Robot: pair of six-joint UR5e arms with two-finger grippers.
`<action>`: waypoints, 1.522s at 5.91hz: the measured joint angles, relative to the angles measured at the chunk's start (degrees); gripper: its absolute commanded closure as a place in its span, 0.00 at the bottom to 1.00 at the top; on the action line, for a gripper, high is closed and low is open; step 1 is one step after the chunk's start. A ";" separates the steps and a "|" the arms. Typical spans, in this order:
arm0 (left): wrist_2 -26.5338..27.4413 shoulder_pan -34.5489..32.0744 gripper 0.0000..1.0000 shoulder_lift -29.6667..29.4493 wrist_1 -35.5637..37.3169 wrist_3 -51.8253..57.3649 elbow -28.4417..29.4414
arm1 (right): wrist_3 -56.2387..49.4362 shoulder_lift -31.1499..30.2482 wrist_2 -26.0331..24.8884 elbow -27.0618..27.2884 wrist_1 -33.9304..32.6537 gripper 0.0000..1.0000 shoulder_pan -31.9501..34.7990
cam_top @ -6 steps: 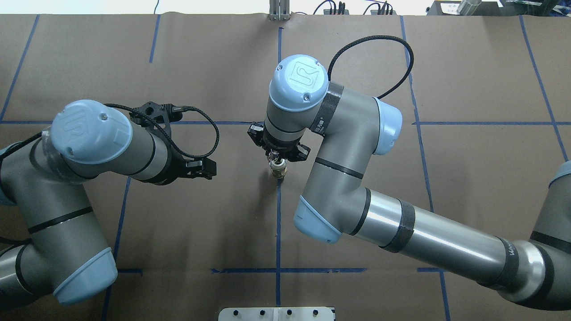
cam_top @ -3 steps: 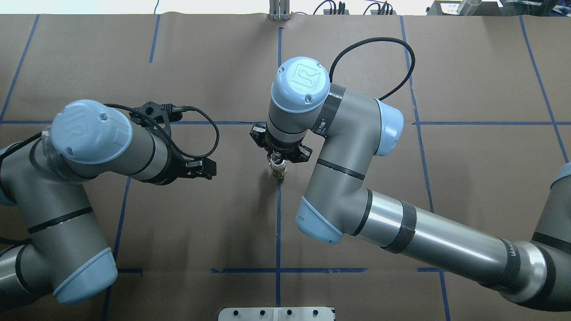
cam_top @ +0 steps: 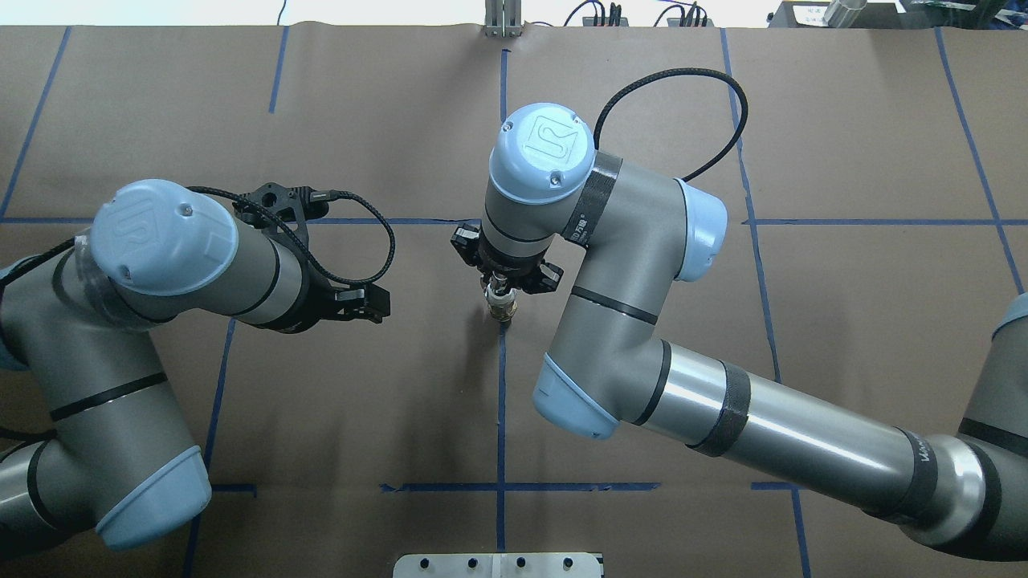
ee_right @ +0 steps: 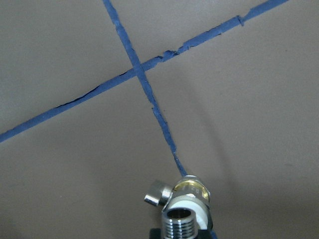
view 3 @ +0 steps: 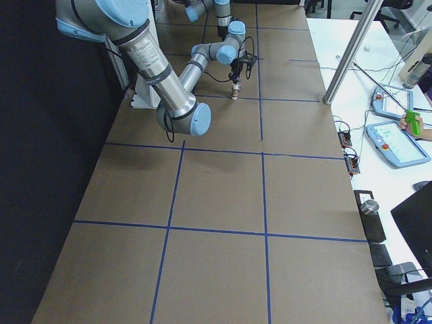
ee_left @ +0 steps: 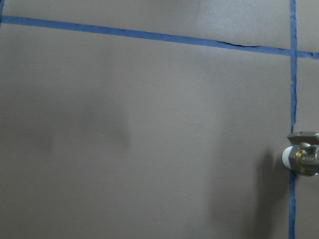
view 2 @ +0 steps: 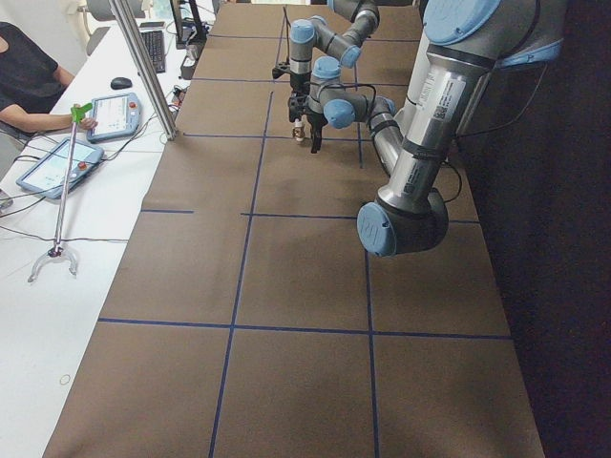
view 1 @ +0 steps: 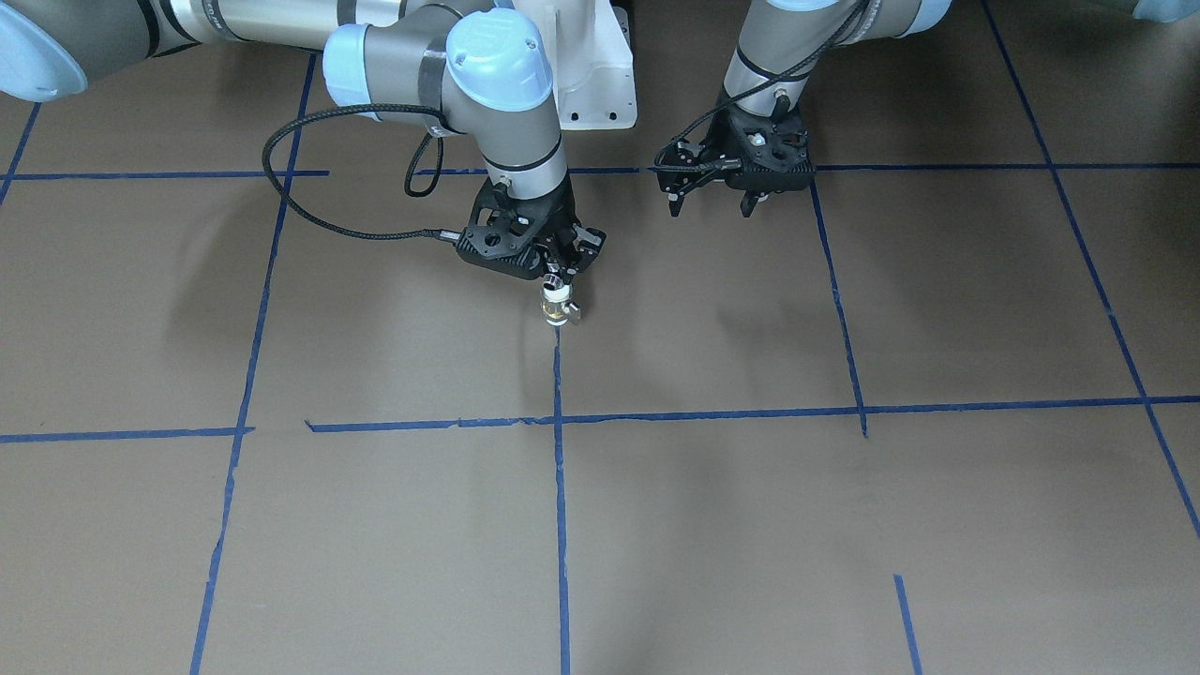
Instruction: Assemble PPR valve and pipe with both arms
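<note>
The PPR valve (cam_top: 503, 308) has a brass middle, a white end and a small side stem (ee_right: 156, 193). It stands upright on the blue tape line (view 1: 557, 313). The silver threaded pipe (ee_right: 179, 222) sits in its top white end. My right gripper (cam_top: 499, 284) points down over it, shut on the pipe; it also shows in the front view (view 1: 561, 275). My left gripper (view 1: 712, 200) is open and empty, hanging above the table to the valve's left as seen from overhead (cam_top: 363, 303). The valve shows at the right edge of the left wrist view (ee_left: 301, 159).
Brown paper with blue tape lines (cam_top: 501, 401) covers the table. The white bolted pedestal (view 1: 600, 84) stands at the robot's base. A metal post (cam_top: 502, 20) is at the far edge. Tablets (view 3: 395, 142) and an operator's hand are on the side bench.
My right arm's wrist has shifted slightly to the right and nearer. The valve and pipe stay at the same spot. The left arm has not moved.
</note>
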 measured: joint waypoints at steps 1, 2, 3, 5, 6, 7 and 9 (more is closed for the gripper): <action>0.00 0.00 0.00 -0.02 0.02 0.00 0.00 | 0.00 -0.05 0.00 0.00 0.00 0.97 0.00; 0.00 0.00 0.00 0.00 0.06 0.00 0.00 | -0.02 -0.14 0.00 -0.03 0.00 0.87 -0.08; 0.00 0.00 0.00 0.03 0.05 0.00 0.00 | -0.04 -0.18 0.00 -0.06 0.00 0.60 -0.17; 0.00 0.00 0.00 0.05 0.00 0.00 0.00 | -0.07 -0.30 0.00 -0.08 0.07 0.38 -0.31; 0.00 0.00 0.00 0.06 0.02 0.00 0.00 | -0.11 -0.40 0.00 -0.09 0.08 0.37 -0.42; 0.00 0.00 0.00 0.06 0.06 0.00 0.00 | -0.15 -0.44 0.00 -0.07 0.09 0.09 -0.48; -0.07 -0.10 0.00 0.24 0.06 0.38 0.05 | -0.20 -0.70 0.27 1.71 -0.32 0.00 0.01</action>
